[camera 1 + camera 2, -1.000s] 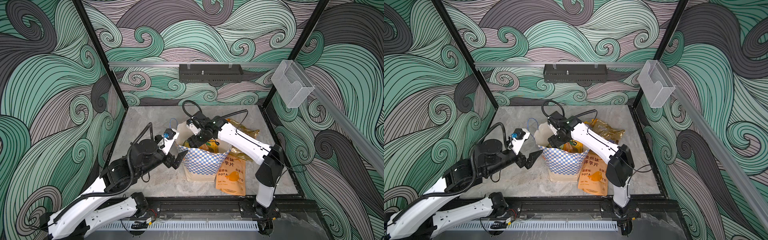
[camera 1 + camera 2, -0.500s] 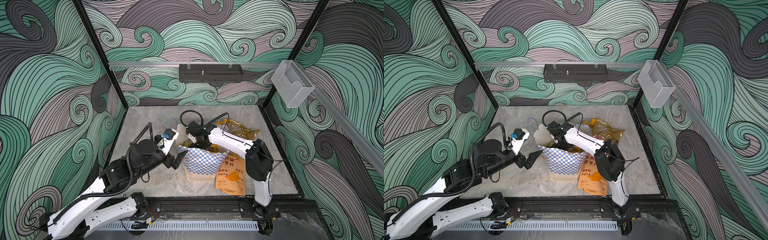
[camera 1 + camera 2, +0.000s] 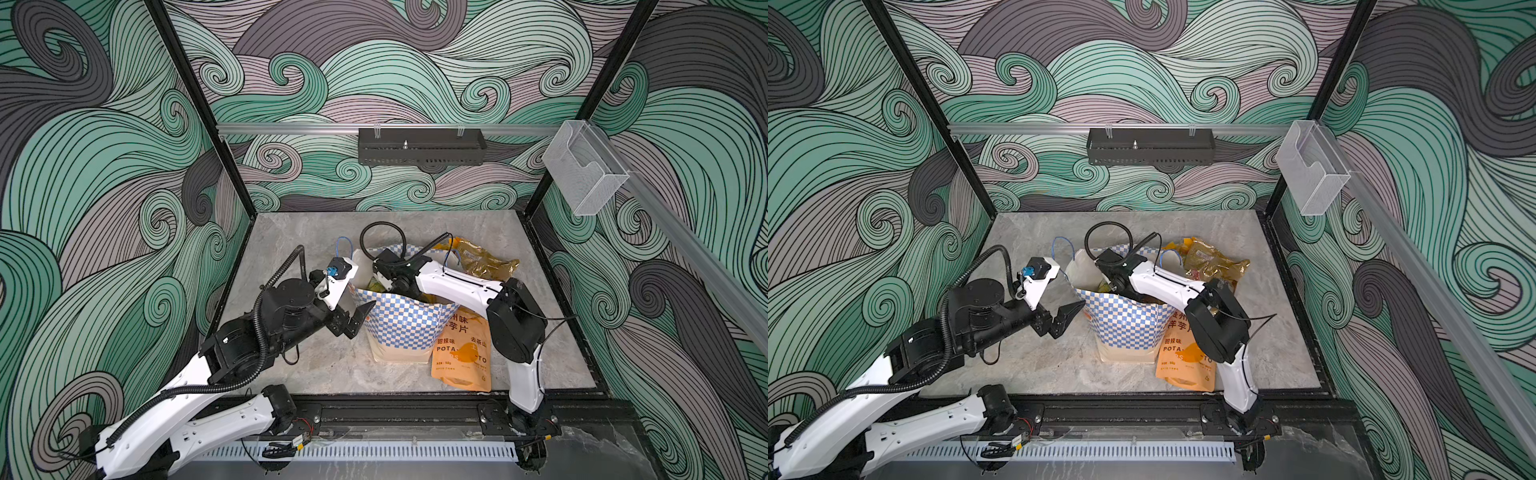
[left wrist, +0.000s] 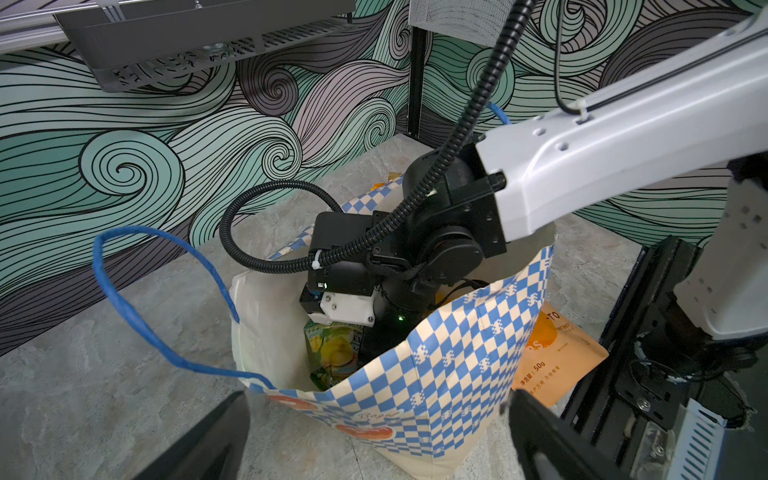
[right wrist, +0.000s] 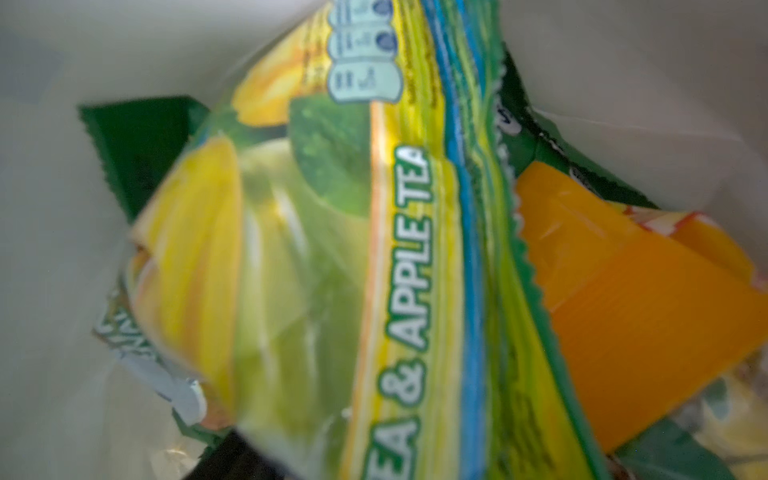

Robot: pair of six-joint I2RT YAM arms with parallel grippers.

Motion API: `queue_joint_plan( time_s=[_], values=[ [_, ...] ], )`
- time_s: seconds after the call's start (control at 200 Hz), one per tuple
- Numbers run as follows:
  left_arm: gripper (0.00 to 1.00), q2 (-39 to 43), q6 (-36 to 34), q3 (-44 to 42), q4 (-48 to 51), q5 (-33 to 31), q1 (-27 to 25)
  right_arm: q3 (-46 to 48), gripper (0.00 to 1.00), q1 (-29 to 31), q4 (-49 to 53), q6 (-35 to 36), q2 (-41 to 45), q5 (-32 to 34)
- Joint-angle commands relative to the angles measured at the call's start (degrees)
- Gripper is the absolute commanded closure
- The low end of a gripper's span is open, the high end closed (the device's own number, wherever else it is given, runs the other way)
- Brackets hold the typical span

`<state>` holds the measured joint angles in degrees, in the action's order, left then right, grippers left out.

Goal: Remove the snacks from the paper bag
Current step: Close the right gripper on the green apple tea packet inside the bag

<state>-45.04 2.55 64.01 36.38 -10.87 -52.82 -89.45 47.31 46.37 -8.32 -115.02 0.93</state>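
We cannot see the right gripper's [image 4: 370, 336] fingertips. It is sunk in the bag [image 3: 405, 328] past the checkered rim, and both top views show only its wrist. Its own camera is blurred and filled by a green-yellow packet [image 5: 332, 249] pressed close, with an orange packet [image 5: 623, 299] beside it. Whether the fingers stand wide or have closed on anything, we cannot tell. In the left wrist view the green-yellow packet stands against the bag's white inner wall, just under that gripper.

The POTATO pouch [image 3: 461, 357] lies flat on the table [image 3: 291, 249], its upper part hidden behind the bag and the right arm [image 3: 457, 286]. The golden packet [image 3: 484, 264] lies behind the bag, partly covered by the same arm.

The left gripper [image 3: 356, 321] hovers just beside the bag's left wall with its fingers spread wide. In its wrist view the tips show blurred at the bottom, and we cannot tell whether one touches the paper. The right arm crosses the bag's right rim and crowds the mouth. Bare table shows left of the bag and behind it. A blue handle [image 4: 145, 299] loops outward on the left side.
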Motion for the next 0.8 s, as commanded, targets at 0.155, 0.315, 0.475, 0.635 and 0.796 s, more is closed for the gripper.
queue_joint_plan(
  time_s=[0.155, 0.315, 0.475, 0.635, 0.796],
  values=[
    [0.01, -0.10, 0.09, 1.82, -0.50, 0.51, -0.36, 3.07, 0.53, 0.15, 0.97, -1.95, -2.63, -2.50],
    [0.02, 0.17, 0.18, 1.65, -0.44, 0.52, -0.35, 1.87, 0.75, 0.15, 0.99, -2.05, -0.49, -2.75],
    [0.01, 0.23, 0.09, 1.57, -0.61, 0.48, -0.36, 1.04, 0.87, 0.15, 0.96, -2.14, 2.00, -2.82],
    [0.01, 0.04, 0.18, 1.40, -0.81, 0.55, -0.36, 0.42, 0.93, 0.15, 0.91, -2.63, 4.86, -2.46],
    [0.01, 0.08, 0.13, 1.38, -1.09, 0.66, -0.34, -0.55, 0.99, 0.15, 0.86, -2.93, 7.55, -1.93]
  ],
)
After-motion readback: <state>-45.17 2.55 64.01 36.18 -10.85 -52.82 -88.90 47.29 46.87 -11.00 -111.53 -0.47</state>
